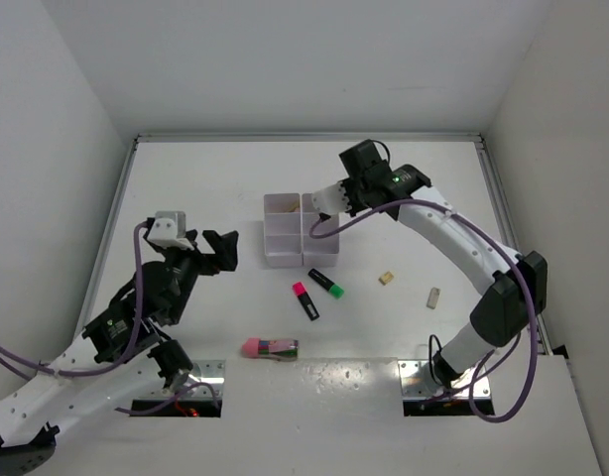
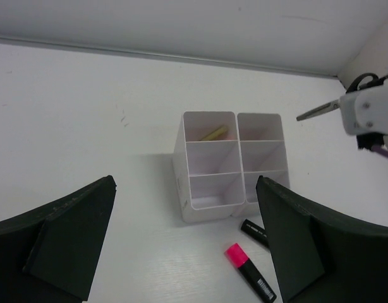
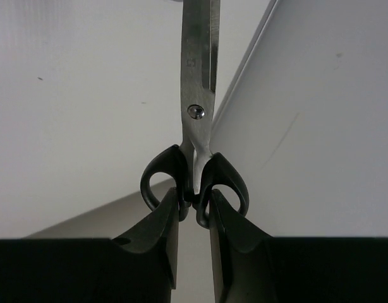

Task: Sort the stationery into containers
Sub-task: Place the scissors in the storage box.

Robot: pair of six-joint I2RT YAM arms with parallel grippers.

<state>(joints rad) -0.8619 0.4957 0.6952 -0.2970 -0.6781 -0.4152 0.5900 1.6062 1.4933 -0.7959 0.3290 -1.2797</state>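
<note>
**A:** What is the surface like, and the room?

**B:** A flat, matte white table (image 1: pixel 185 178), boxed in by plain white walls (image 1: pixel 76 119) on the left, the right and the far side. Two speckled metal plates (image 1: pixel 424 375) sit at the bottom of the frame under the arm bases.

**A:** Count what's out.

**B:** Two organizer trays side by side just above centre, of smooth white plastic. The left wrist view shows six square compartments in two columns. One thin yellow pen (image 2: pixel 214 133) lies in the upper-left compartment. Two black highlighters (image 1: pixel 326 283) lie just below the trays, near each other but not touching, one with a green end and one with a pink end. Two small, blocky beige bits (image 1: pixel 386 279) lie right of centre, well apart from the trays. One rounded pink bit (image 1: pixel 253 347) lies at lower centre and touches a striped piece that is too small to make out.

**A:** And the scissors?

**B:** There is one pair of scissors (image 3: pixel 197 95), with steel blades together, a round pivot screw and glossy black loop handles. The right gripper (image 3: pixel 194 208) is clamped on them, its fingers pinching where the two loops meet. In the top view it is at the trays' upper right. In the left wrist view the blade tip pokes in at the right edge, apart from the trays.

**A:** The other arm?

**B:** The left gripper (image 1: pixel 221 248) is left of the trays, jaws spread wide with nothing between them. Its fingers (image 2: pixel 67 246) are matte black wedges.
</note>
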